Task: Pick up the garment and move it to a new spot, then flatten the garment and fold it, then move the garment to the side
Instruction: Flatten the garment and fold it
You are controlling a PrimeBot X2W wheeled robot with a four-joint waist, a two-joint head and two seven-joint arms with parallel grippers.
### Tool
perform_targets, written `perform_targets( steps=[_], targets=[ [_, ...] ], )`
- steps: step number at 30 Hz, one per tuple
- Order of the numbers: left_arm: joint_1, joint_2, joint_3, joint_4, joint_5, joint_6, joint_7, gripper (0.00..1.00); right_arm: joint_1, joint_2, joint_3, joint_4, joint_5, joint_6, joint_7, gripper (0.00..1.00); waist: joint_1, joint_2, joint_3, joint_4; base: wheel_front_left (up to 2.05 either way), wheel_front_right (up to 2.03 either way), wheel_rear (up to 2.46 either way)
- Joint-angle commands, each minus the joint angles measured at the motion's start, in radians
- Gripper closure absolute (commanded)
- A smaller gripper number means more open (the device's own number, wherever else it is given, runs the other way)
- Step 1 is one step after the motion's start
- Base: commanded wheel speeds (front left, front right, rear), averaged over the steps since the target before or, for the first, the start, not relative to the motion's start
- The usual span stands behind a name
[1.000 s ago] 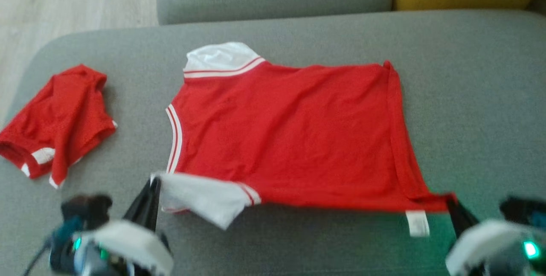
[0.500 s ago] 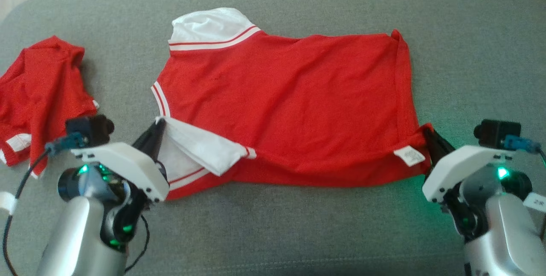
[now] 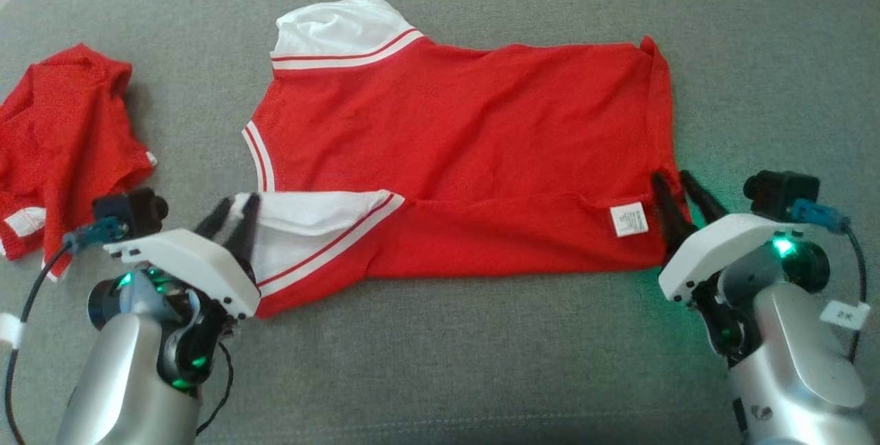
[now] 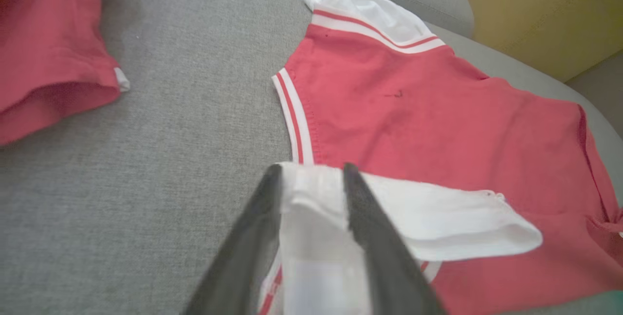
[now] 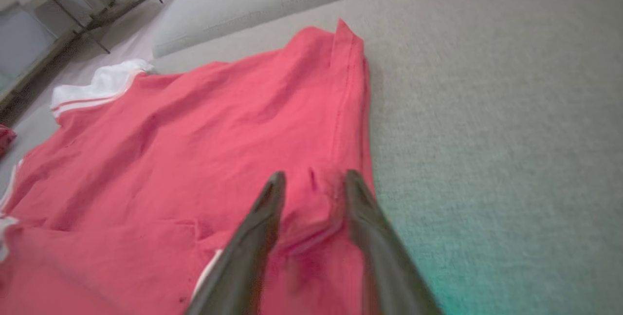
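The red jersey (image 3: 467,135) with white sleeves lies spread on the grey cushion, its near edge folded over onto itself. My left gripper (image 3: 235,208) stands open at the near-left white sleeve (image 3: 309,214). In the left wrist view the white cloth (image 4: 311,237) still lies between the parted fingers of that gripper (image 4: 311,171). My right gripper (image 3: 677,183) is open at the jersey's near-right hem corner, beside the white label (image 3: 629,219). In the right wrist view red fabric (image 5: 219,125) sits loosely between the spread fingers of the right gripper (image 5: 311,176).
A second crumpled red garment (image 3: 62,128) lies at the cushion's left edge, close to my left arm. Bare grey cushion (image 3: 440,362) runs along the front and to the right. A yellow cushion (image 4: 535,8) and a grey backrest stand beyond the jersey.
Both grippers carried the jersey's near edge forward over the body, making a fold, then their fingers parted. The head camera tilted down, so the whole picture shifted.
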Motion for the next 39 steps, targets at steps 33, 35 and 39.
perform_targets(
  steps=[33, 35, 39],
  targets=[
    [0.279, -0.048, 0.015, -0.287, 0.284, 0.122, -0.481, 0.00, 0.341, 0.013, -0.017, -0.423, -0.189, -0.001, -0.309, 0.00, 0.0000, 0.0000, -0.120, 0.012, 0.00, 0.00, 0.00],
    [0.285, -0.049, 0.016, -0.283, 0.289, 0.120, -0.481, 0.00, 0.351, 0.017, -0.019, -0.431, -0.190, -0.001, -0.304, 0.00, 0.0000, 0.0000, -0.124, 0.013, 0.00, 0.00, 0.00],
    [0.290, -0.051, 0.018, -0.269, 0.294, 0.114, -0.481, 0.00, 0.360, 0.022, -0.021, -0.439, -0.194, -0.001, -0.295, 0.00, 0.0000, 0.0000, -0.129, 0.015, 0.00, 0.00, 0.00]
  ],
)
